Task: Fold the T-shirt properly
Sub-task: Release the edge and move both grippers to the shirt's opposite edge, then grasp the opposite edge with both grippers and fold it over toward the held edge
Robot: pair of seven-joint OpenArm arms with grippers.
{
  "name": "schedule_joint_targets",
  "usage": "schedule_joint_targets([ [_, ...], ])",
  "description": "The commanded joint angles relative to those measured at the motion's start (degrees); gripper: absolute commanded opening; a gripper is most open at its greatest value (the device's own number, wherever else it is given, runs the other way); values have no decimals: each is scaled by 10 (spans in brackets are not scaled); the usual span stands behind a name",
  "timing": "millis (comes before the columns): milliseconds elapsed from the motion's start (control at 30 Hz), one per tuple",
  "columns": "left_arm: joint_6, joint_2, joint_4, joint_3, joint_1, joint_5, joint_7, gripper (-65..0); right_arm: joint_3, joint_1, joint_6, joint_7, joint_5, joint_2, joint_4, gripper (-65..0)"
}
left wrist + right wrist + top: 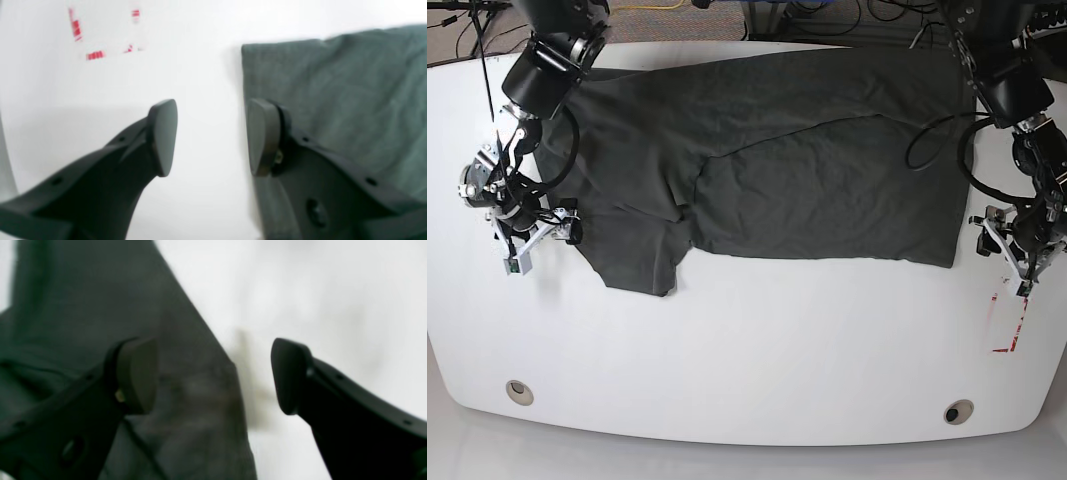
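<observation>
Because the dark charcoal-grey cotton T-shirt (767,160) lies spread flat along the far half of the white desk (747,350) with its long axis running from one of my arms to the other, each arm sits at one end of it and neither is clearly nearer. My left jaws (211,138) stand apart and hold nothing, straddling the straight end edge, one pad over cloth and one over bare desk. My right jaws (213,376) are likewise apart and empty, bracketing the slanting edge at the sleeve end.
</observation>
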Motion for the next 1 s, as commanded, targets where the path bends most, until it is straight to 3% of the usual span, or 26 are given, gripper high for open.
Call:
schedule_joint_targets([
  [0, 2, -16, -4, -4, -17, 0, -11, -336, 0, 17, 5, 28, 2, 4, -4, -162],
  [533, 2, -16, -10, -5, -22, 0, -11, -335, 0, 3, 5, 32, -5, -38, -9, -162],
  [800, 2, -14, -10, -4, -26, 0, -11, -333, 0, -8, 5, 34, -4, -40, -9, -166],
  [867, 2, -14, -10, -4, -26, 0, -11, -333, 0, -9, 5, 34, -4, -40, -9, -193],
  [967, 2, -13, -11, -3, -26, 0, -11, -333, 0, -9, 5, 34, -4, -40, -9, -303],
])
